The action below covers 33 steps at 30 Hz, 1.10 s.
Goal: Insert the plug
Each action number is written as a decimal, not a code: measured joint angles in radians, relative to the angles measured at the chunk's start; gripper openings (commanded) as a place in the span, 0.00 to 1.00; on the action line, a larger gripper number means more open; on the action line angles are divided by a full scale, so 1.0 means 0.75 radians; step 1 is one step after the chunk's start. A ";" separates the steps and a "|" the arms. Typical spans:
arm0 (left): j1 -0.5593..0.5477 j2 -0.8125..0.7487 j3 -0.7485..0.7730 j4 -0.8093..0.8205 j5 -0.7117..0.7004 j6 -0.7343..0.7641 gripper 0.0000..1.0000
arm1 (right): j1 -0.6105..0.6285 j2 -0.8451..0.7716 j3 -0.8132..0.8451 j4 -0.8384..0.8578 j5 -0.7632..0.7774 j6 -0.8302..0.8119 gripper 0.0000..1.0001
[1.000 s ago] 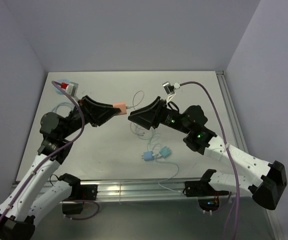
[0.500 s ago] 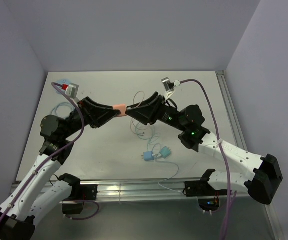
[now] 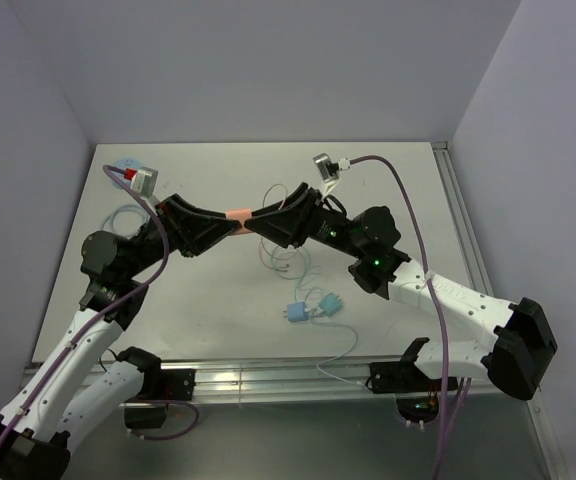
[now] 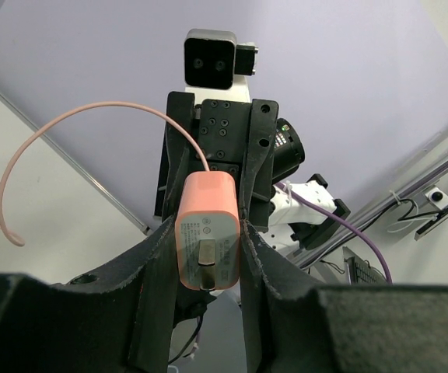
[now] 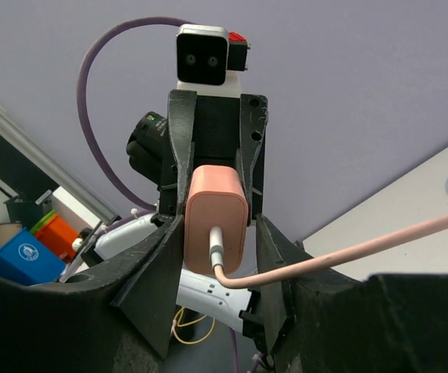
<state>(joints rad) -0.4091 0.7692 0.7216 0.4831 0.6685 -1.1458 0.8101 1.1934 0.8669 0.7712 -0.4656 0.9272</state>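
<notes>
A pink charger block (image 3: 236, 215) is held in the air between the two arms. My left gripper (image 3: 226, 224) is shut on it; in the left wrist view the block (image 4: 208, 233) sits between the pads with its metal prongs facing the camera. My right gripper (image 3: 260, 224) faces it from the right. In the right wrist view a white plug (image 5: 218, 242) sits in the block's (image 5: 216, 198) end face, with its pink cable (image 5: 348, 252) running off right. The right gripper (image 5: 215, 287) is open, its fingers straddling the block, with a gap on the right side.
A blue adapter (image 3: 295, 312) and a teal adapter (image 3: 330, 302) lie on the table with thin cables (image 3: 286, 262) around them. A pale blue cable coil (image 3: 118, 215) lies at the left. A metal rail (image 3: 268, 380) runs along the near edge.
My right gripper has moved left toward the pink block, and its tips now reach around it. The left gripper has held the block almost still.
</notes>
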 measured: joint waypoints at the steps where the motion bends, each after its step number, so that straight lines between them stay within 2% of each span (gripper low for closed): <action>1: 0.000 0.000 0.000 0.000 0.000 0.000 0.00 | 0.000 0.000 0.000 0.001 0.000 0.001 0.44; 6: 0.000 -0.002 0.000 -0.002 -0.001 0.005 0.00 | 0.000 0.001 0.004 0.007 -0.013 0.011 0.36; 9: 0.000 -0.003 0.000 -0.002 -0.001 0.007 0.00 | 0.000 0.001 0.004 0.007 -0.020 0.015 0.26; 10: 0.000 -0.003 0.000 -0.003 -0.001 0.009 0.00 | 0.000 0.001 0.004 0.007 -0.021 0.015 0.17; 12: 0.000 -0.002 0.000 -0.004 -0.001 0.012 0.00 | 0.000 0.001 0.004 0.007 -0.024 0.015 0.09; 13: 0.000 -0.003 0.000 -0.005 -0.001 0.016 0.00 | 0.000 0.001 0.005 0.006 -0.024 0.014 0.00; 16: 0.000 -0.003 0.001 -0.023 -0.001 0.034 0.02 | 0.000 0.001 0.006 -0.009 -0.024 0.007 0.00; 17: 0.000 -0.003 0.001 -0.033 -0.002 0.037 0.07 | 0.000 0.001 0.007 -0.014 -0.024 0.003 0.00; 18: 0.000 -0.003 0.002 -0.045 -0.002 0.044 0.22 | -0.001 0.001 0.007 -0.023 -0.023 -0.001 0.00; 20: 0.000 -0.003 0.007 -0.073 -0.005 0.056 0.16 | -0.002 0.001 0.007 -0.039 -0.020 -0.006 0.00; 23: 0.000 -0.003 0.018 -0.108 -0.006 0.076 0.17 | -0.002 0.001 0.007 -0.044 -0.020 -0.009 0.00; 26: 0.000 -0.009 0.032 -0.143 -0.014 0.091 0.46 | -0.002 0.001 0.013 -0.049 -0.022 -0.011 0.00; 27: -0.001 -0.011 0.037 -0.154 -0.017 0.102 0.65 | -0.002 0.001 0.016 -0.054 -0.023 -0.013 0.00; 29: -0.003 -0.016 0.051 -0.221 -0.052 0.139 0.79 | -0.001 0.000 0.032 -0.083 -0.016 -0.040 0.00; 30: -0.003 -0.017 0.056 -0.269 -0.084 0.157 0.91 | -0.001 -0.002 0.043 -0.108 -0.008 -0.055 0.00; 31: -0.003 -0.019 0.063 -0.311 -0.107 0.181 0.98 | -0.001 -0.005 0.055 -0.143 0.009 -0.079 0.00; 33: -0.003 -0.023 0.107 -0.458 -0.207 0.235 0.99 | -0.001 -0.017 0.069 -0.222 0.044 -0.119 0.00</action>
<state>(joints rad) -0.4114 0.7521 0.8017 0.1394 0.5137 -0.9691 0.8093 1.1809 0.9188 0.6048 -0.4328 0.8383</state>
